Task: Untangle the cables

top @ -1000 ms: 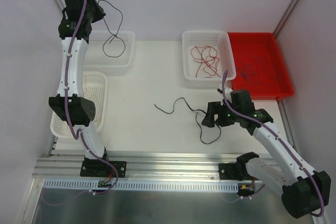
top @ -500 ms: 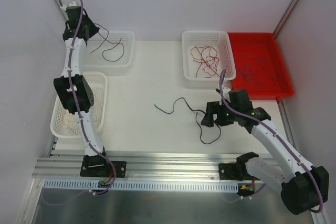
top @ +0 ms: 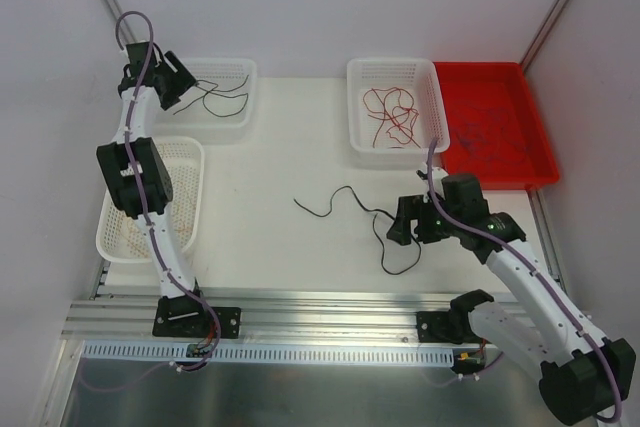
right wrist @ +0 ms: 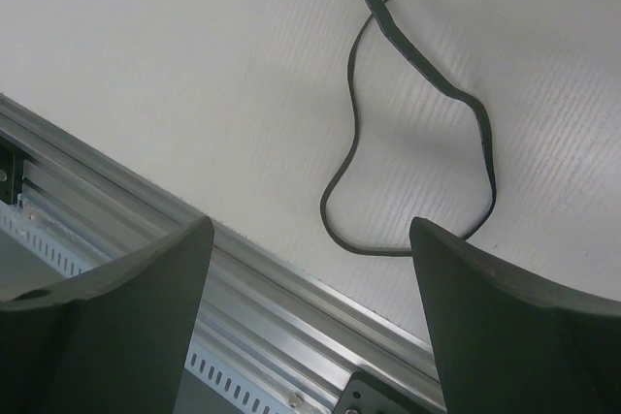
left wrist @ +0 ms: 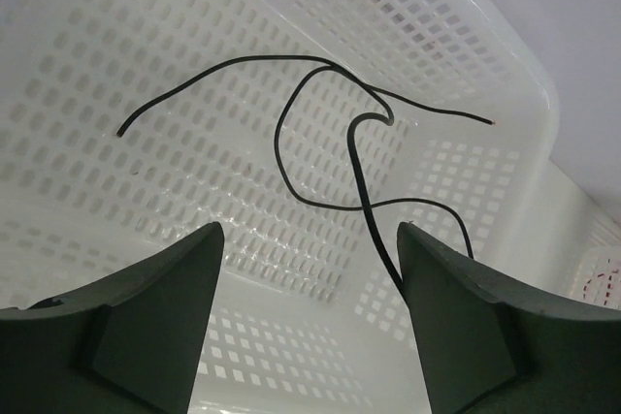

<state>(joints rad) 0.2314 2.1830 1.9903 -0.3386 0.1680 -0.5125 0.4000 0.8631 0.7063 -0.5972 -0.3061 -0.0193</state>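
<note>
One black cable point(top: 215, 99) lies loose in the back-left white basket point(top: 243, 123). My left gripper point(top: 183, 87) hangs over that basket's left end, open. In the left wrist view the same black cable point(left wrist: 320, 133) curls over the mesh floor, and one strand runs down against the inner edge of the right finger point(left wrist: 456, 317); the left gripper point(left wrist: 310, 239) grips nothing. A second black cable point(top: 378, 229) snakes across the table's middle. My right gripper point(top: 402, 219) hovers open beside its loop. That loop point(right wrist: 482, 143) shows ahead of the right gripper point(right wrist: 310, 239).
A white basket point(top: 358, 147) at the back holds red cables point(top: 390, 117). The red tray point(top: 541, 175) to its right holds dark blue-purple cables point(top: 490, 137). Another white basket point(top: 192, 197) sits at the left. An aluminium rail point(top: 320, 312) borders the near edge.
The left arm came down over the back-left basket with the black cable, its jaws opened, and the cable dropped into the basket. The right arm barely moved.
</note>
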